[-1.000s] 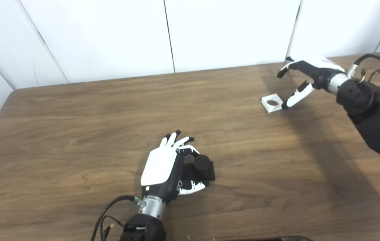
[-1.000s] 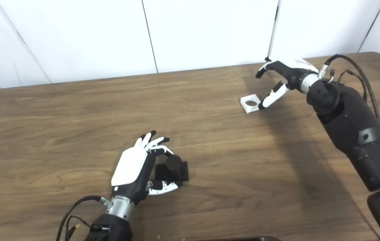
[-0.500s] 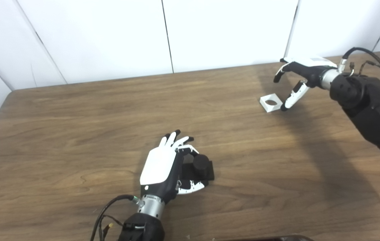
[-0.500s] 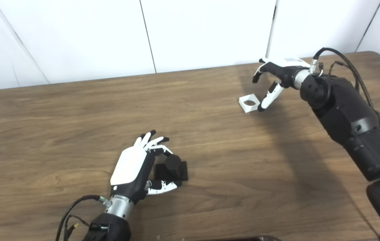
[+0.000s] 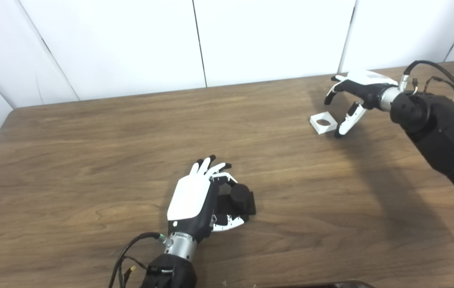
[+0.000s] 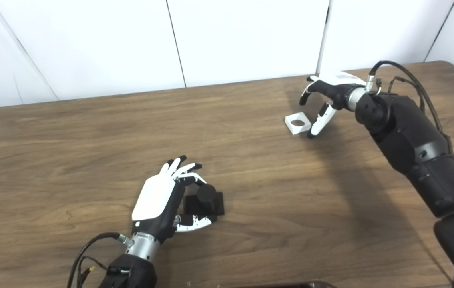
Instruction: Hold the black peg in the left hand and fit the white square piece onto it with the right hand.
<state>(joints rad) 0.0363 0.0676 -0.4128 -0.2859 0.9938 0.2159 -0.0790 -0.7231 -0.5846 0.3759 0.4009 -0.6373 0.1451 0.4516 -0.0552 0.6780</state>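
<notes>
The black peg (image 5: 240, 197), a round post on a square base, stands on the wooden table (image 5: 91, 152) near the front middle. My left hand (image 5: 195, 198) rests beside it on its left, fingers apart and curled around it, thumb by the base; no firm grasp shows. The white square piece (image 5: 323, 123), with a round hole, lies flat at the back right. My right hand (image 5: 353, 94) hovers open just right of it, fingers arched over it and thumb tip down at its right edge. It also shows in the right eye view (image 6: 298, 123).
White wall panels (image 5: 251, 40) stand along the table's far edge. Cables loop off my right forearm (image 5: 435, 120) and off my left wrist (image 5: 131, 256). A dark object edge shows at the bottom middle (image 5: 323, 285).
My right hand has moved left and lower toward the white square piece, with the thumb now at its right edge. The left hand and the black peg have not moved.
</notes>
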